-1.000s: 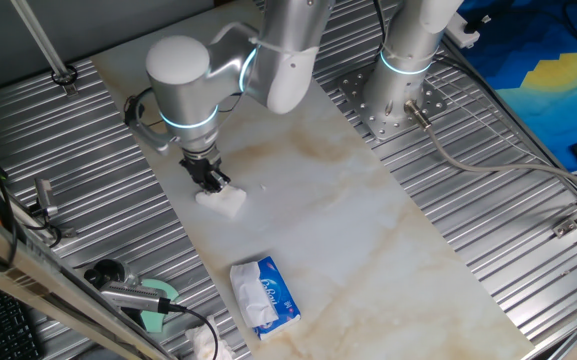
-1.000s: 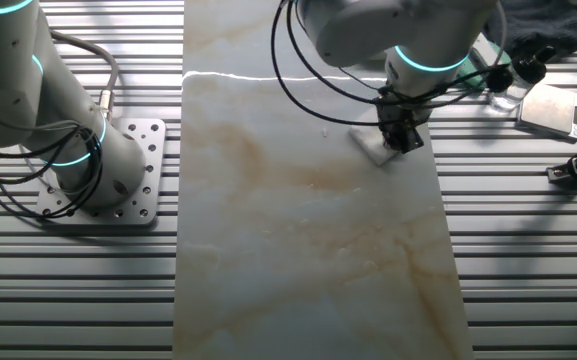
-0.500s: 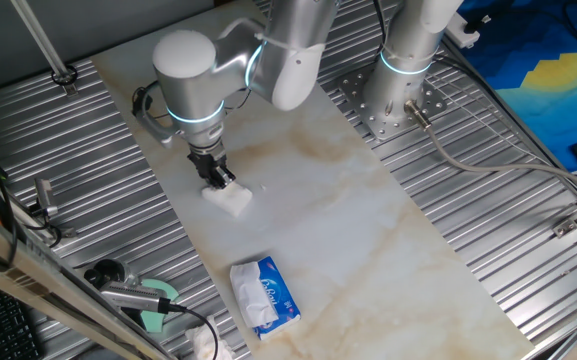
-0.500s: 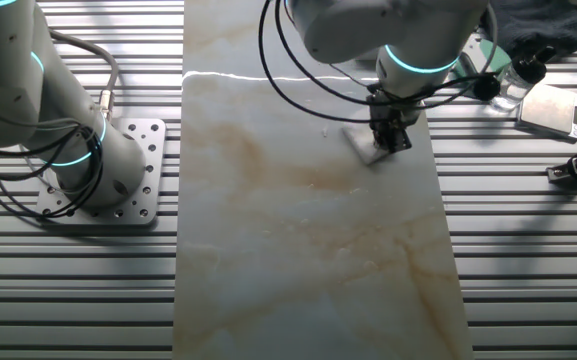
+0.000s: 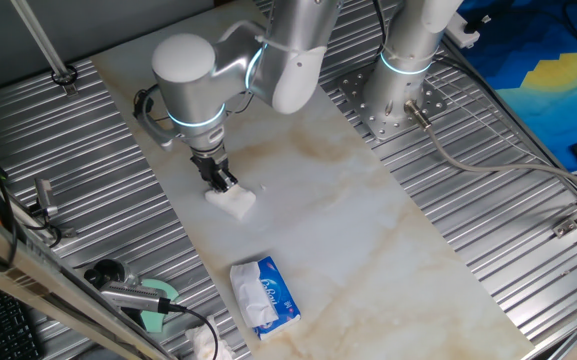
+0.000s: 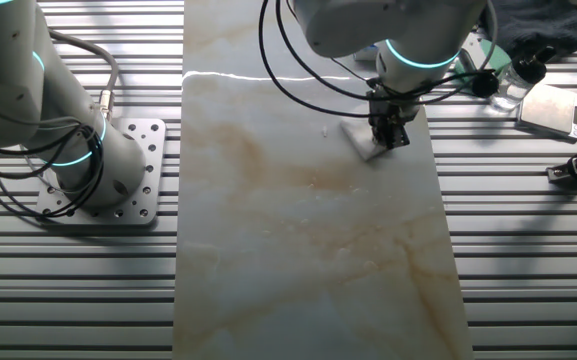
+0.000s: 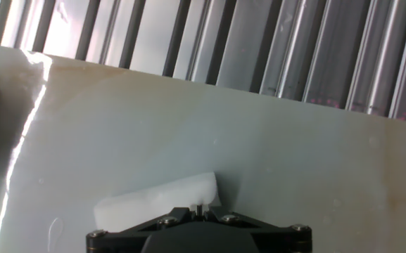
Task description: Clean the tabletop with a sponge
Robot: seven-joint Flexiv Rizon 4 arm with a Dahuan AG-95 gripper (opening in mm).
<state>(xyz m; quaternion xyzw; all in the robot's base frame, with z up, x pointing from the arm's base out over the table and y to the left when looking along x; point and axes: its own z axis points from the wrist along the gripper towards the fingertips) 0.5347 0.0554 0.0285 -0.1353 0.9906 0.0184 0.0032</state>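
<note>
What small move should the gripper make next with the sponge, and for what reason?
Probably keep the sponge pressed down and slide it a little further across the tabletop, toward the tan-brown veins in its middle. The gripper holds the sponge flat on the marble near one long edge, so most of the slab is not yet wiped.

White sponge (image 5: 233, 203) on white, tan-veined tabletop (image 5: 368, 240); tissue pack (image 5: 265, 294) apparently blue-and-white.

The pincer (image 6: 389, 139) presses the sponge (image 6: 362, 141) onto the tabletop (image 6: 298, 240) near its edge.
</note>
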